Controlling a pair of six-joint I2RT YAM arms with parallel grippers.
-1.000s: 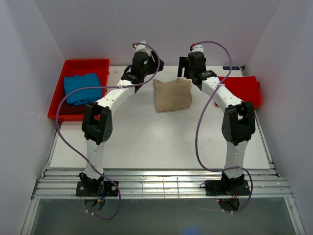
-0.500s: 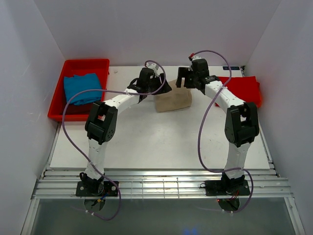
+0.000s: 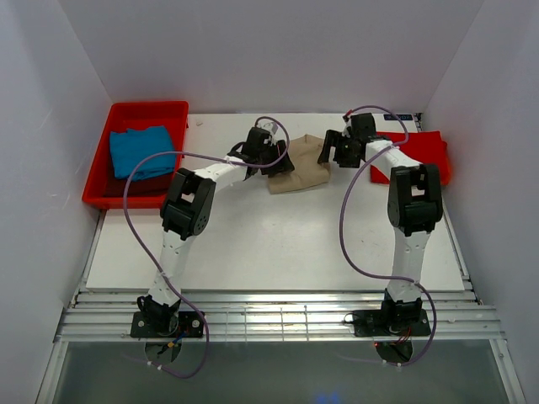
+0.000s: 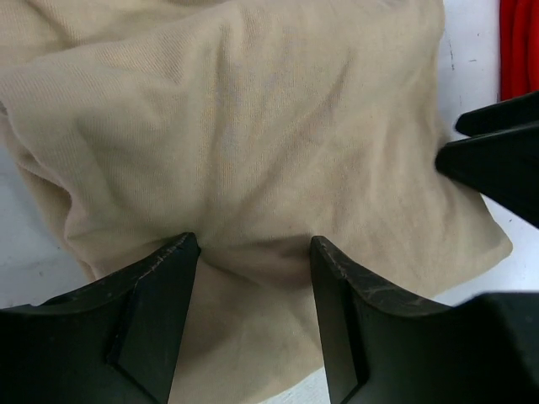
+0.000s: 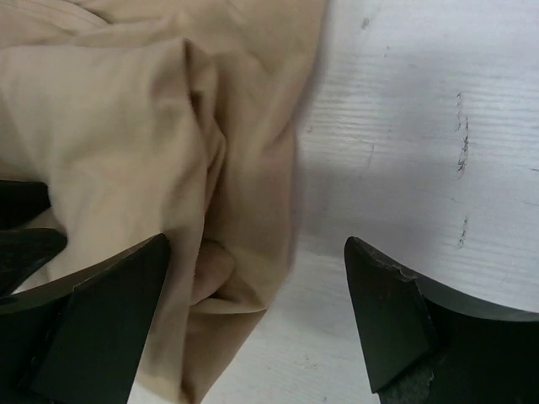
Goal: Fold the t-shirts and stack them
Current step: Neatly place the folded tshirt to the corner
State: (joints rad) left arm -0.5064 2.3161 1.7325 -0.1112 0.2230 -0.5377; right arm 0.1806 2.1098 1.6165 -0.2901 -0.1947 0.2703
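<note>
— Left gripper (image 4: pixel 253 252)?
— Parted, not clamped. Tips pressed down onto the tan-beige t-shirt (image 4: pixel 253 126), with a small pucker of cloth in the gap.
— Right gripper (image 5: pixel 257 252)?
— Spread wide, holding nothing. Astride the same shirt's edge: one finger over a rolled fold of the cloth, the other over the bare white table (image 5: pixel 404 126).
— Near each other?
— Facing across the shirt, left at its left side, right at its right. Visible from the left wrist as black fingertips poking in at the cloth's far edge.
— And the tan-beige t-shirt itself?
— Lying rumpled and partly folded at the back middle of the table, between the two wrists, with both arms stretched forward to it.
— Further out?
— Red t-shirt (image 3: pixel 418 151) lying at the back right, just beyond the right wrist and apart from the tan one. Blue t-shirt (image 3: pixel 141 151) bundled inside the red plastic tray (image 3: pixel 147 109) at the back left, well apart from both grippers.
— Anything else?
— Purple cables (image 3: pixel 345 227), looping from each wrist down to the bases at the near edge.
</note>
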